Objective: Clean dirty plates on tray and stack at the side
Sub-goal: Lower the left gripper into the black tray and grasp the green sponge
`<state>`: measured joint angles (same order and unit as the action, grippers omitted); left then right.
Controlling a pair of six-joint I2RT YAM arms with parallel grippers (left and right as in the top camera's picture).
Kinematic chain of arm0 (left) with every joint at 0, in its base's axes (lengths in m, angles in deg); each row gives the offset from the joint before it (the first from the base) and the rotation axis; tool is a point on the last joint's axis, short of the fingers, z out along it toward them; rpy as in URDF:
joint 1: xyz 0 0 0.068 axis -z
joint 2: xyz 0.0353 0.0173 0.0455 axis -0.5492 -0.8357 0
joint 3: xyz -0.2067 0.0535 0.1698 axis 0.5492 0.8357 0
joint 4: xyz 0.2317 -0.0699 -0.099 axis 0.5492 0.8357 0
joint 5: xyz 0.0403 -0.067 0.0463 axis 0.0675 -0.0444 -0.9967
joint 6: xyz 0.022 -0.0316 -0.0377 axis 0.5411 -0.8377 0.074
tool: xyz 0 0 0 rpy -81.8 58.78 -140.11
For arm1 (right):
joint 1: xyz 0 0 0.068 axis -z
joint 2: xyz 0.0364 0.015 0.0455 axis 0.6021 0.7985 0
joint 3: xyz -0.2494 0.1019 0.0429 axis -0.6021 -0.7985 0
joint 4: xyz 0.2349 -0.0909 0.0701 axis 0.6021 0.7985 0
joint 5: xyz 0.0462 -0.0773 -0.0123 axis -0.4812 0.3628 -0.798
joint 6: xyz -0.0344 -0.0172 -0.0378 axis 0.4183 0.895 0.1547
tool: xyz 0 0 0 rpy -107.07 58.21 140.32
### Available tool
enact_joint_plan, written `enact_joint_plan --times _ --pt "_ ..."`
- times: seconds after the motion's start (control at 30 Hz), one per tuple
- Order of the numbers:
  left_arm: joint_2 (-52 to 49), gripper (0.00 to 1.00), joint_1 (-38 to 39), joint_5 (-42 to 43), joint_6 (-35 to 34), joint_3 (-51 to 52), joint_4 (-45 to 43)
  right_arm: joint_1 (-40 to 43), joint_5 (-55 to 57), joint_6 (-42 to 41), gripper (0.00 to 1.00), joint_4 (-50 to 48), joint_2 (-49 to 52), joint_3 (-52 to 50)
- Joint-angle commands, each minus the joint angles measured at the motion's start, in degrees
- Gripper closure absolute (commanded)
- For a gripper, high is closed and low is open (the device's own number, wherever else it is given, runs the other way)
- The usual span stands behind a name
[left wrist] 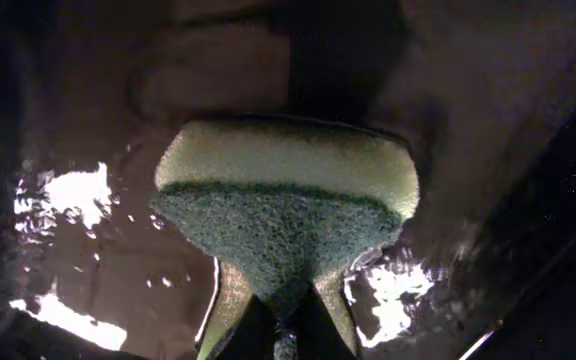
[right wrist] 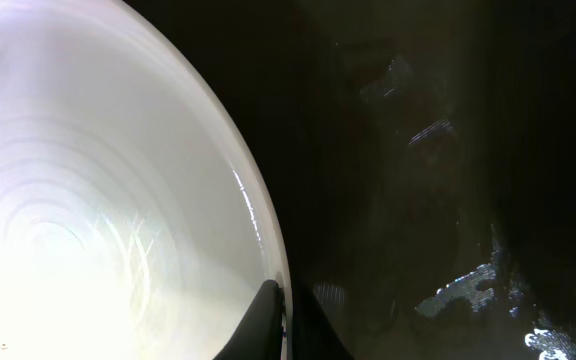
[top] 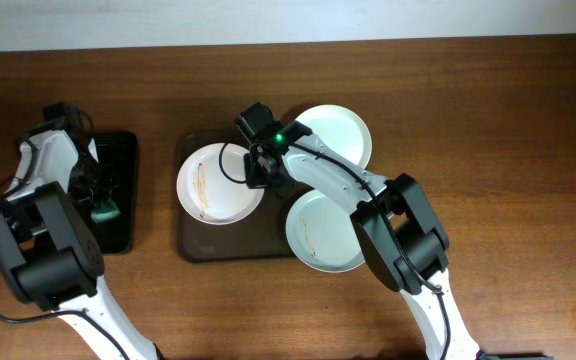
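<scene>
A dark brown tray (top: 193, 245) holds a dirty white plate (top: 211, 185) with a brown streak at its left and another streaked white plate (top: 320, 232) at its right. A third white plate (top: 336, 135) lies at the back right, partly off the tray. My right gripper (top: 260, 172) is shut on the right rim of the left plate (right wrist: 98, 220), one finger inside, one outside (right wrist: 286, 325). My left gripper (top: 103, 205) is shut on a yellow and green sponge (left wrist: 286, 205) over a small black tray (top: 118, 150).
The small black tray (left wrist: 68, 260) under the sponge is wet and glossy. The wooden table (top: 508, 120) runs to a pale wall at the back. The right arm's body crosses over the brown tray between the plates.
</scene>
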<state>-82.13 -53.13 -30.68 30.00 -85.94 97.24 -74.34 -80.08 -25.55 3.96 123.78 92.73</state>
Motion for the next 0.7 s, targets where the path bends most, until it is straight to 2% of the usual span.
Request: enact_joint_plan --times 0.0,0.1,0.2,0.27,0.67 --pt "2.73 0.99 -0.44 1.79 -0.15 -3.1 3.89 -0.15 1.14 0.74 0.96 0.74 1.29 -0.42" --pt "10.88 0.99 -0.44 3.3 0.31 -4.31 4.72 -0.17 1.14 0.74 0.96 0.76 1.29 -0.42" --pt "16.81 0.99 -0.26 4.7 6.99 -4.31 4.92 -0.15 1.11 0.74 0.96 0.74 1.29 -0.42" --pt "17.27 0.99 -0.22 5.27 9.01 -4.28 4.72 -0.17 1.11 0.72 0.96 0.74 1.29 -0.42" --pt "17.25 0.99 -0.22 5.95 8.96 -4.07 4.74 -0.17 1.11 0.74 0.96 0.74 1.29 -0.42"
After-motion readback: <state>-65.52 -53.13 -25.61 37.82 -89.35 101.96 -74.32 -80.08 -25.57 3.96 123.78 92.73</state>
